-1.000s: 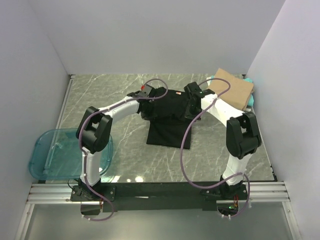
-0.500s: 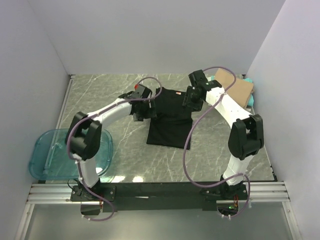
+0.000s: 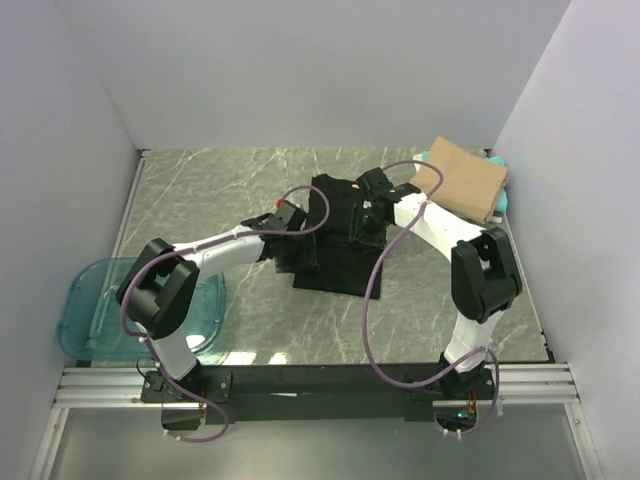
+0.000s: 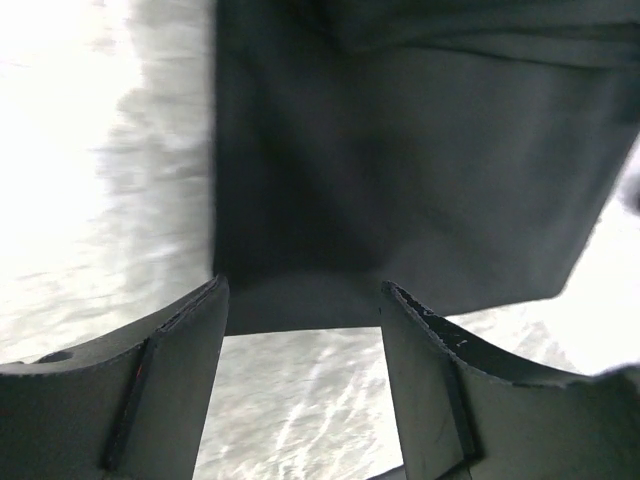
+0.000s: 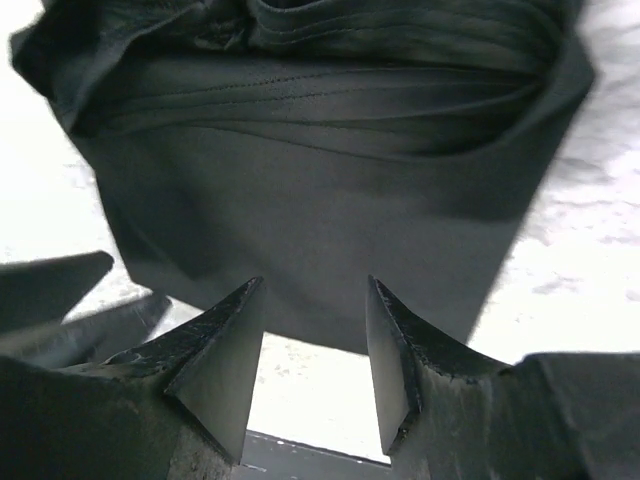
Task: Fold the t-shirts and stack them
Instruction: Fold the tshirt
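The black t-shirt (image 3: 335, 270) lay folded mid-bench (image 3: 230, 180). The left pincer (image 4: 300, 300) hung wide and the right pincer (image 5: 312, 290) parted, neither gripping cloth. The tan t-shirt (image 3: 465, 180) covered the teal t-shirt (image 3: 501, 197) far right. The blue tub (image 3: 75, 320) sat near-left, well apart from the shirts.

the overhead view is evenly and softly lit from above and sharp across the frame, with bright pale walls (image 3: 300, 70) and only faint shadows and a mild sheen on the marble table (image 3: 200, 190). in the left wrist view the table burns out to white at the left, its veins smear into streaks, and the black t-shirt (image 4: 420, 180) is a dim, soft mass beyond the fairly sharp left gripper (image 4: 302, 288). the right wrist view is crisper, the shirt's stitching readable, though the table glares white at both sides and the right gripper (image 5: 313, 284) is dark and slightly soft.
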You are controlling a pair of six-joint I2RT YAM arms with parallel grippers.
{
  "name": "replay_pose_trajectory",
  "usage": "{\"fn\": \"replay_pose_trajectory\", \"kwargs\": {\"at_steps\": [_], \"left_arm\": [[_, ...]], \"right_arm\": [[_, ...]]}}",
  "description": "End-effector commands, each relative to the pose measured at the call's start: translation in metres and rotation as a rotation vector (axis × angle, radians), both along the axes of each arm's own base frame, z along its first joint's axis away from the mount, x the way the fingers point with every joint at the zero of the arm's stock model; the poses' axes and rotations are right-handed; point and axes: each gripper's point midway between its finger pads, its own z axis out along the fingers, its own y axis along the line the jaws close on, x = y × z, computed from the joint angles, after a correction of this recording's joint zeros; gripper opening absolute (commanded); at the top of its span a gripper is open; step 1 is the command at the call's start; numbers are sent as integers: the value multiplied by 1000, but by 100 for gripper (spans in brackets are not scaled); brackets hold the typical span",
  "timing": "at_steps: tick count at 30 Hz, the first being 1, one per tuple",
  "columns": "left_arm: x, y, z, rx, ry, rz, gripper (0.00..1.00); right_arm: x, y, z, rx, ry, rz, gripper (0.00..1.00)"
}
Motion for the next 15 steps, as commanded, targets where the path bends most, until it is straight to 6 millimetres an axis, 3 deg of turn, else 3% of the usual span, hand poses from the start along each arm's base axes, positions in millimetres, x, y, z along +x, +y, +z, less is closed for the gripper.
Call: {"fn": "replay_pose_trajectory", "kwargs": {"at_steps": [1,6,15], "left_arm": [[1,-17,3,-45,-22,-13,67],[-9,-13,-18,0,21,-9,67],[-23,-5,-43,56,71,-12,67]], "right_arm": [[8,15,-10,29,8,21,52],[13,23,-26,12,41,40,51],[31,19,-39,-53,50,19,51]]}}
